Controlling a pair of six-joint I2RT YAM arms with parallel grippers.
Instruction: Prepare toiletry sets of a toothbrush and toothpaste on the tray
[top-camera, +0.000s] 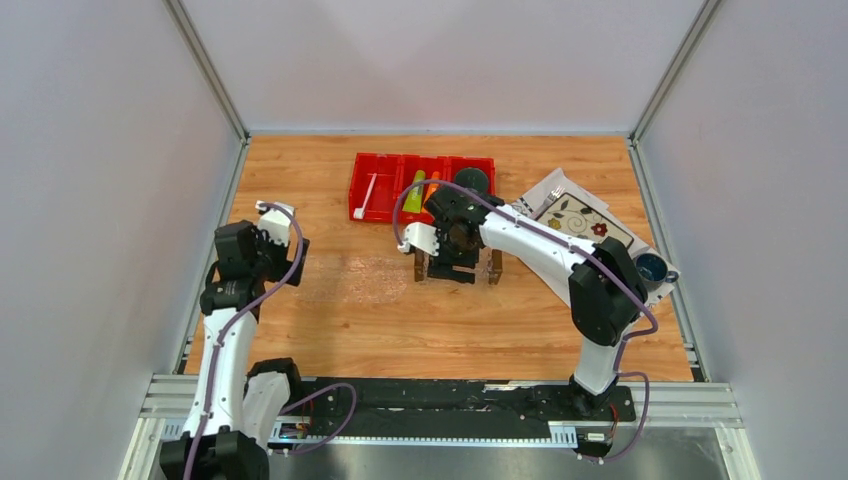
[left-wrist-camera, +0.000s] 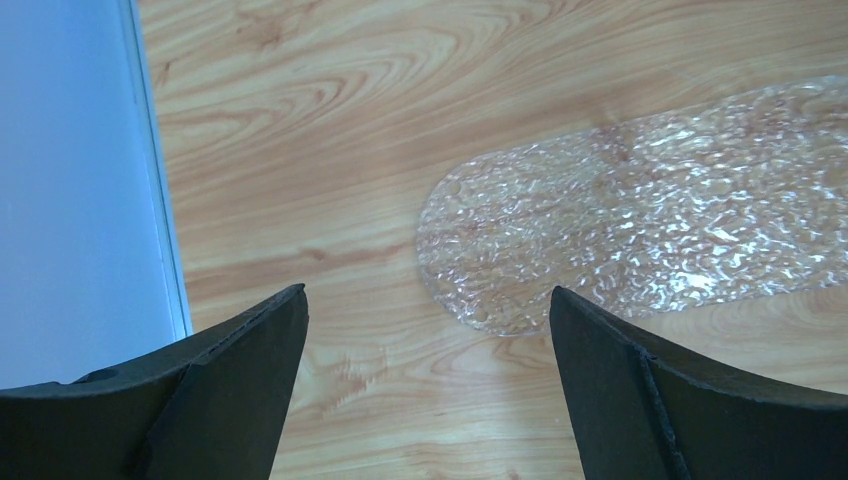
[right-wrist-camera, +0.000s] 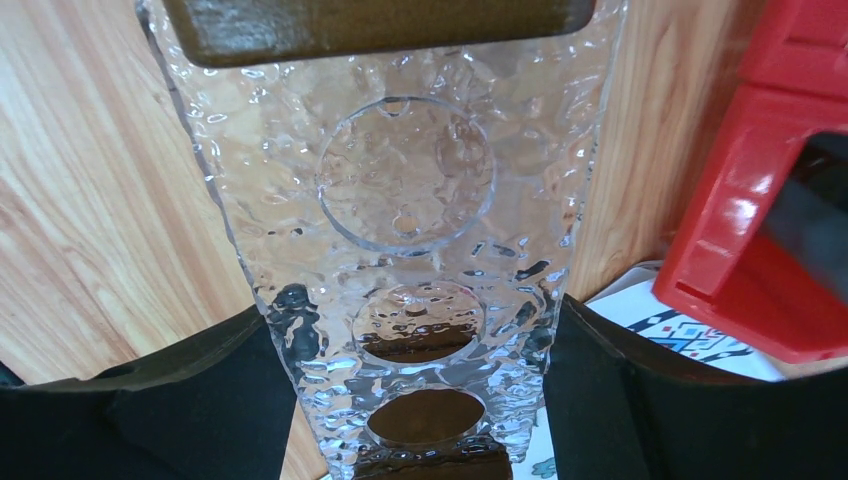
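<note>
Right gripper (right-wrist-camera: 410, 310): its two black fingers (right-wrist-camera: 200, 390) press against the long edges of the tray (right-wrist-camera: 400, 180), holding it across its width.
Tray: clear dimpled plastic with round hollows and a dark brown handle (right-wrist-camera: 380, 20) at the far short end in the right wrist view. It is held above the table (top-camera: 400, 330) just in front of the red bin (top-camera: 385, 180), apart from it. Nothing lies in the part of it that shows.
Left gripper (left-wrist-camera: 428, 295): jaws spread wide with nothing between them, hanging above bare wood well to the left of the red bin, beside the left wall.
Clear patch (left-wrist-camera: 640, 200): a dimpled transparent piece with a rounded end lies flat on the wood, in front of the red bin and left of the tray. What it is cannot be told.
Toothbrush (top-camera: 366, 196): white, lying along the left compartment of the red bin.
Lime green tube (top-camera: 414, 193): in the middle compartment of the red bin.
Orange tube (top-camera: 435, 180): also in the middle compartment, just right of the green one.
Dark round object (top-camera: 473, 181): in the right compartment of the red bin, partly hidden by the right arm.
Patterned cloth (top-camera: 580, 215): spread at an angle to the right of the red bin.
Mug (top-camera: 651, 267): dark, at the cloth's edge farthest from the red bin.
</note>
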